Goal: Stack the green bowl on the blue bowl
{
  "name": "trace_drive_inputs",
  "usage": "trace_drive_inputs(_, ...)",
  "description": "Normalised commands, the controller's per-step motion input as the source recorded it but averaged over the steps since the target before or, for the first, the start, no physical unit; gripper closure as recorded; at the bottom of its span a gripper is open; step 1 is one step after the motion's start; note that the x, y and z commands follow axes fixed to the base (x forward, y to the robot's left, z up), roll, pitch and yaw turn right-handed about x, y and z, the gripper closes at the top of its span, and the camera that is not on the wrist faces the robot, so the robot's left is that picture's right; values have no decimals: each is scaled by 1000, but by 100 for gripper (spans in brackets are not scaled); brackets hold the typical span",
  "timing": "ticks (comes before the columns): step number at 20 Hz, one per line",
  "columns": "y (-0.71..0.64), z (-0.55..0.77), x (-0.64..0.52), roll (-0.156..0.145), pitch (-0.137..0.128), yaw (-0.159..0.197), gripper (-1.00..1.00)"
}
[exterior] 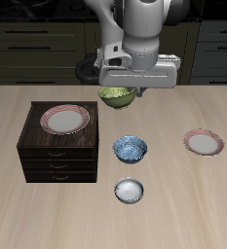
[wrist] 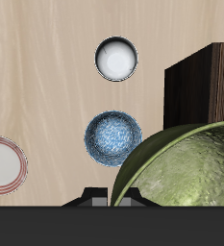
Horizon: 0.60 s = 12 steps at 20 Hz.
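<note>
Hanging above the table, the gripper (exterior: 125,86) is clamped on the rim of the green bowl (exterior: 117,95), lifted clear of the tabletop. Nearer the front edge sits a silvery-white bowl (exterior: 130,191), with the blue bowl beyond it, apart.

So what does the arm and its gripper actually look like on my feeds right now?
The arm is glossy white and rounded, with dark grey bands at its joints. Below it sits a boxy light-grey gripper body with a small black block on one side. In the wrist view only dark, near-black finger bases show. No cables or readable markings are visible.
</note>
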Motion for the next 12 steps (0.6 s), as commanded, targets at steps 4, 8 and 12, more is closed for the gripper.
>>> trace_drive_inputs(4,-134,122,-176,7,-48,6,100)
trace_drive_inputs(8,99,30,1,9,-34,0,100)
trace_drive_inputs(12,89,-99,77,24,-4,-29,100)
